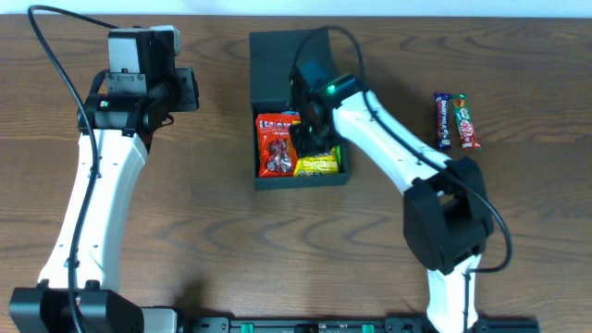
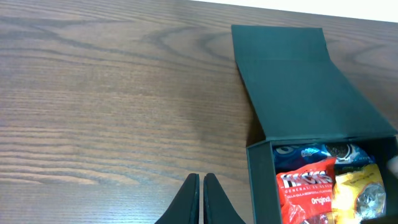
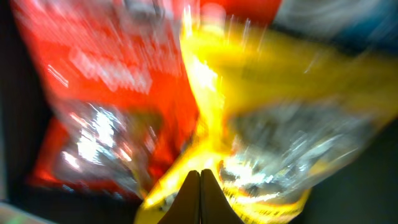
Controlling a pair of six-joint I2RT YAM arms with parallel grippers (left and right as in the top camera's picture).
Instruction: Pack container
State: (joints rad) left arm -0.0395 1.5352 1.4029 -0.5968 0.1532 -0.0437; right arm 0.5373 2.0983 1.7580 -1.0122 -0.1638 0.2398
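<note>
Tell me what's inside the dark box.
The container holds a red packet, a yellow packet and a blue packet. The right arm covers its right side; anything beneath the packets is hidden.

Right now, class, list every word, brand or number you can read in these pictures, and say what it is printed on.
"Original": white letters on the red packet inside the container, left wrist view.
Brand word above it: not clear enough to read.
Blue packet and yellow packet: print too blurred.
Blue bar and red bar, overhead view: lettering too small to read.
</note>
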